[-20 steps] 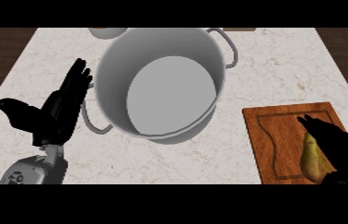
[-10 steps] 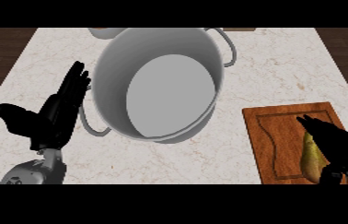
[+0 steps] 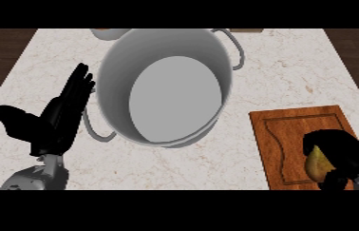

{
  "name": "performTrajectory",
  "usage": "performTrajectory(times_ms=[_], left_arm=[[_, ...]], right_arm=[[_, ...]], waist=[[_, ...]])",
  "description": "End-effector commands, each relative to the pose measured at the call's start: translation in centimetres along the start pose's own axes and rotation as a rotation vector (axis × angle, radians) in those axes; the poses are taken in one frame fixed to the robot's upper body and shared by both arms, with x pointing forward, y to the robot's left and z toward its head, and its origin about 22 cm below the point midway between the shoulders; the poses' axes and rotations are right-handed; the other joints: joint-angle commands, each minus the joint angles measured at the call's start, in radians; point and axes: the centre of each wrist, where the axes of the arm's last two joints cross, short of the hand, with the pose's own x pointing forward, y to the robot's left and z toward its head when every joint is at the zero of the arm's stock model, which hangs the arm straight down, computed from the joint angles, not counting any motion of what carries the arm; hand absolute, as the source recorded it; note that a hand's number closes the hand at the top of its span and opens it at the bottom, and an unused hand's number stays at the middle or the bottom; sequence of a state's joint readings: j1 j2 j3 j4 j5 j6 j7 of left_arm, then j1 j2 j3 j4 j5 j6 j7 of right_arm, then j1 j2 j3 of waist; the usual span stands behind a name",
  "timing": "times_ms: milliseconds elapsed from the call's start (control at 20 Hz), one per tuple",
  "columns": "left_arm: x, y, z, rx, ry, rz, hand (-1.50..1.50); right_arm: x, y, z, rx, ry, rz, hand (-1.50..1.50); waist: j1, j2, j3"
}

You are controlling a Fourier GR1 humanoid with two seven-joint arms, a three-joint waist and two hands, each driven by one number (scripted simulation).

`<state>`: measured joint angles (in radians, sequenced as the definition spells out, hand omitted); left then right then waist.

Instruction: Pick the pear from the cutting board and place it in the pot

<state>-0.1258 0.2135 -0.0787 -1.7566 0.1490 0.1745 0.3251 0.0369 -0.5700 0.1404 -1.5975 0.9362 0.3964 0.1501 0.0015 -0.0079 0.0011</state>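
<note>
Your right hand (image 3: 335, 151) has its fingers curled round the pear (image 3: 319, 164) at the cutting board's (image 3: 291, 139) front-right corner, not yet carried to the pot (image 3: 165, 85); left hand (image 3: 63, 113) rests open near the worktop's left edge.

Black robot hand (image 3: 60, 116), grey forearm (image 3: 32, 178)

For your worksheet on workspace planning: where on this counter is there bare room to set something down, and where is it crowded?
Free: the counter between pot and cutting board, and right of the pot above the board. Crowded: the left hand close beside the pot, and the right hand curled round the pear.
</note>
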Motion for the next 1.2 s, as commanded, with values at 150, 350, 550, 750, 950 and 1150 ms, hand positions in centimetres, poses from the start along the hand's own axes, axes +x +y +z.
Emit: performTrajectory(times_ms=[150, 350, 550, 750, 950, 1150], left_arm=[[-2.0, -1.1, -0.5, -0.021, 0.065, 0.003, 0.00], [-0.9, -0.4, -1.7, -0.009, 0.038, 0.012, 0.00], [-1.8, -0.9, -1.2, -0.008, 0.059, 0.000, 0.00], [-2.7, -1.7, -0.1, -0.010, 0.054, 0.015, 0.00], [-1.3, -1.8, -0.7, -0.009, 0.038, 0.014, 0.00], [-0.5, 0.6, -0.2, -0.013, 0.073, 0.008, 0.00]], right_arm=[[-0.4, 0.0, 0.9, -0.046, -0.034, -0.010, 1.50], [7.7, -0.9, 1.8, -0.107, -0.059, -0.105, 1.50], [15.6, -2.8, 1.3, -0.175, -0.067, -0.173, 1.50], [16.8, -5.5, 4.0, -0.400, -0.002, -0.164, 1.50], [17.3, -7.2, 6.6, -0.526, -0.046, -0.185, 1.50], [16.9, -9.6, 10.1, -0.618, -0.144, -0.244, 1.50]], waist=[[-0.006, 0.008, -0.001], [-0.010, 0.007, -0.002], [0.001, 0.009, -0.002], [-0.007, 0.005, -0.002], [-0.011, 0.004, -0.002], [-0.005, 0.003, -0.001]])
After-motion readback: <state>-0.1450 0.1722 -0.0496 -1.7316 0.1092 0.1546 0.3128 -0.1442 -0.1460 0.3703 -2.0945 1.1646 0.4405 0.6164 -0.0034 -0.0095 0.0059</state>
